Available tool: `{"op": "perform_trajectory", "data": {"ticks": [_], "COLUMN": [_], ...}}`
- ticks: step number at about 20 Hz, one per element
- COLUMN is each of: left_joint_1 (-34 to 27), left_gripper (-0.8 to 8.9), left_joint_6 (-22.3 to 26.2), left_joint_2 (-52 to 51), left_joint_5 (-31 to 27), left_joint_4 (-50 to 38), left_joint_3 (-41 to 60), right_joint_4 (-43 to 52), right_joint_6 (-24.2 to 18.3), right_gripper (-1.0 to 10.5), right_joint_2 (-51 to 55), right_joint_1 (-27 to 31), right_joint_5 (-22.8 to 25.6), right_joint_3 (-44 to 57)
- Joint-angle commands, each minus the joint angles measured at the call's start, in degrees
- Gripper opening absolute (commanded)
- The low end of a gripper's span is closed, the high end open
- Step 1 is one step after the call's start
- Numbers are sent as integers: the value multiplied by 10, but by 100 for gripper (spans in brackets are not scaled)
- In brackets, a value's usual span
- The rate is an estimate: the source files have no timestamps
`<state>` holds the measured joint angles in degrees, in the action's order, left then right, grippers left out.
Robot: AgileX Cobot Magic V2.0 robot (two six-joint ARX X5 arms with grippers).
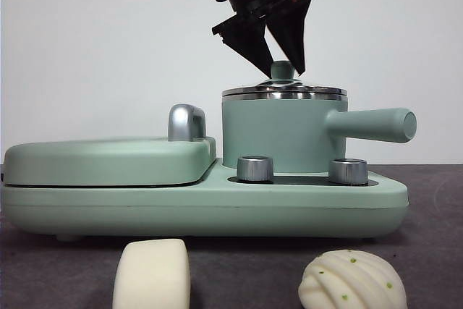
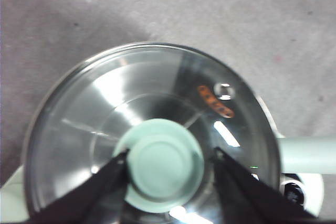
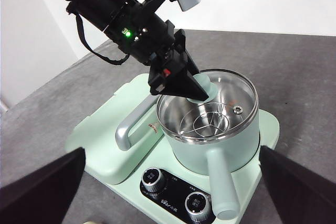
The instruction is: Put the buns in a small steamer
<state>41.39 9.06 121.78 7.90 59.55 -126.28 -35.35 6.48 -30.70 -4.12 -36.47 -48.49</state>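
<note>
Two buns lie on the dark table in front of the appliance in the front view: a smooth cream block (image 1: 152, 274) and a ridged white shell with green dots (image 1: 352, 280). The small steamer (image 1: 278, 135) (image 3: 210, 145) is a mint-green pot with a long side handle. Its glass lid (image 2: 105, 103) rests on the steel rim. My left gripper (image 1: 283, 66) (image 2: 169, 156) comes down from above. Its jaws closely straddle the lid's green knob (image 2: 164, 163), with a thin gap on one side. My right gripper (image 3: 172, 149) hangs high above the appliance, open and holding nothing.
The pot stands on a mint-green base (image 1: 217, 211) with two steel dials (image 1: 255, 168) (image 1: 348, 171). Beside it lies a flat hinged griddle cover (image 1: 108, 161) with a chrome handle (image 1: 187, 122). The pot's handle (image 1: 372, 124) sticks out to the side.
</note>
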Motion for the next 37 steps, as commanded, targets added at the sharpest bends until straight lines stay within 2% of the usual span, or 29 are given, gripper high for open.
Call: {"op": "perform_trajectory", "data": {"ticks": [1, 4, 9, 18, 23, 26, 28, 34, 37], "left_joint_1": [5, 6, 6, 1, -36, -65, -85, -153, -185], "left_gripper": [202, 80, 78, 78, 78, 78, 78, 78, 78], "left_joint_6": [10, 14, 21, 20, 19, 18, 19, 18, 7], "left_joint_2": [25, 27, 27, 25, 3, -16, -27, -52, -52], "left_joint_5": [-1, -1, -7, -24, -24, -24, -24, -24, -24], "left_joint_4": [0, 0, 14, 70, 78, 84, 84, 87, 87], "left_joint_3": [-18, -18, -28, -155, -167, -167, -167, -167, -167], "right_joint_4": [4, -1, -9, -10, -25, -24, -22, 10, 1], "right_joint_6": [8, 8, 8, 10, 49, 81, 93, 177, 222], "right_gripper": [527, 527, 527, 527, 526, 526, 525, 525, 512], "right_joint_2": [-3, -3, -3, -3, -25, -57, -94, -251, -351], "right_joint_1": [-2, -2, -2, -2, -23, -86, -148, -388, -480], "right_joint_5": [-1, -1, -1, -2, -42, -38, -16, 147, 211], "right_joint_3": [-8, -8, -8, -8, -8, -10, -16, -54, -90]}}
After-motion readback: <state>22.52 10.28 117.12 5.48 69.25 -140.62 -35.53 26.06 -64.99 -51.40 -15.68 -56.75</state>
